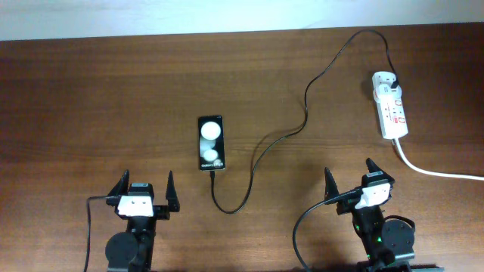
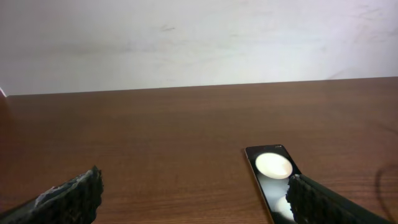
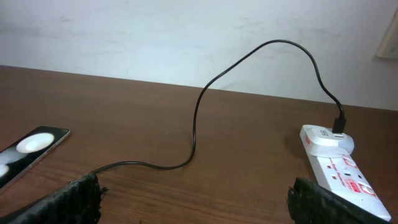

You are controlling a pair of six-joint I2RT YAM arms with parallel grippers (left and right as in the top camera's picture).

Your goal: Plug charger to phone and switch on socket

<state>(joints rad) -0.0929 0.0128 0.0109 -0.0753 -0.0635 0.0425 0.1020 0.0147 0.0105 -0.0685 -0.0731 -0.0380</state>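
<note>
The black phone (image 1: 211, 143) lies face up at mid table with two white reflections; it also shows in the left wrist view (image 2: 270, 171) and the right wrist view (image 3: 31, 146). The black charger cable (image 1: 305, 106) runs from the phone's near end, loops toward me, then curves away to a black plug (image 1: 395, 81) seated in the far end of the white socket strip (image 1: 391, 113). The cable's tip (image 1: 214, 174) meets the phone's near edge; I cannot tell whether it is inserted. My left gripper (image 1: 144, 190) is open and empty, near-left of the phone. My right gripper (image 1: 349, 183) is open and empty, nearer than the socket.
The socket's thick white cord (image 1: 435, 171) runs off to the right edge. The right wrist view shows the cable (image 3: 196, 124) arching up to the plug (image 3: 339, 121) on the socket (image 3: 339, 171). A pale wall borders the table's far edge.
</note>
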